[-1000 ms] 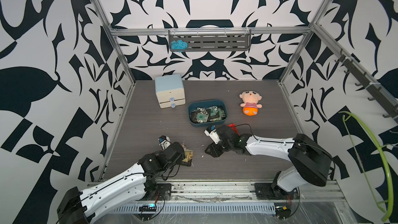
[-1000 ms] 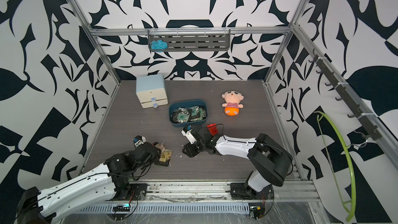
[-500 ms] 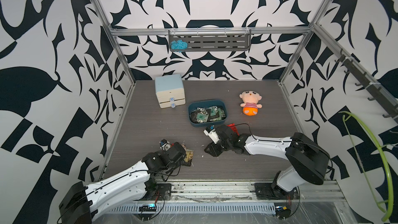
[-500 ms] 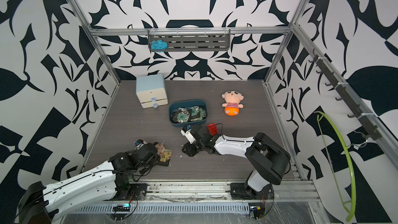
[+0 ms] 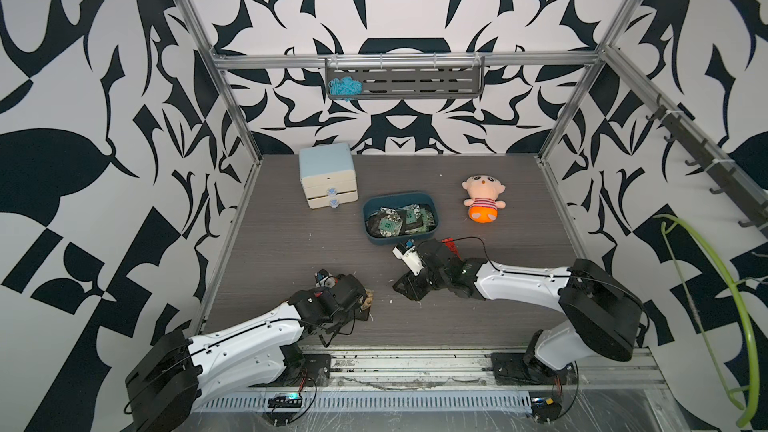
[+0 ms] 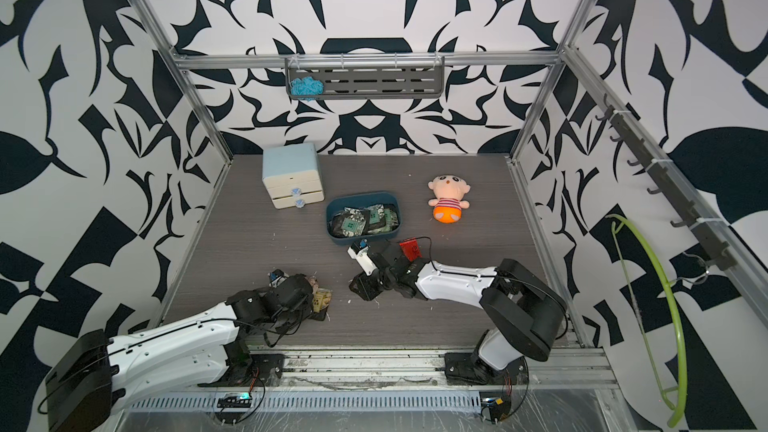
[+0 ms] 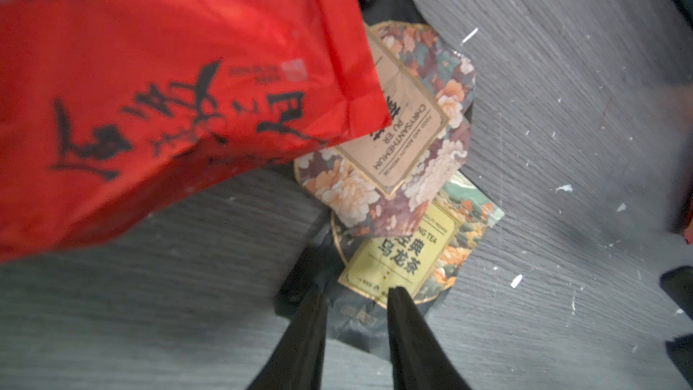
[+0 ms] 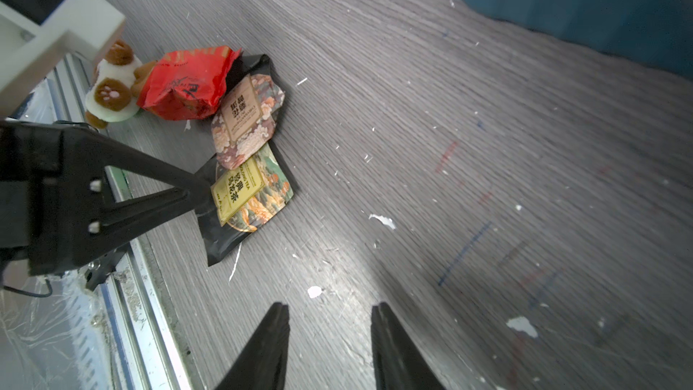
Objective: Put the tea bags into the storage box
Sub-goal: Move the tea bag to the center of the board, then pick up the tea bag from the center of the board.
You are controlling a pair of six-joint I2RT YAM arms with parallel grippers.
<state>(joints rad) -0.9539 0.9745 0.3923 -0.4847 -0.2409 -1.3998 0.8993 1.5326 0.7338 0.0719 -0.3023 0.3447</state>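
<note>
Near the front left, three tea bags overlap on the table: a red one, a floral beige-labelled one and a dark one with a yellow label. My left gripper is low over that dark sachet. It is open, its jaws narrowly on either side of the sachet's black foil edge. My right gripper hangs open over bare table with nothing between its fingers. The storage box, a teal tray, holds several tea bags. Another red tea bag lies behind the right wrist.
A pale blue drawer cabinet stands at the back left and a plush doll lies right of the box. A small brown-and-white plush toy touches the red sachet. The metal front rail runs close to the pile.
My left gripper's jaws have narrowed around the dark sachet's edge, and the left wrist has shifted slightly. The right arm has hardly moved.
</note>
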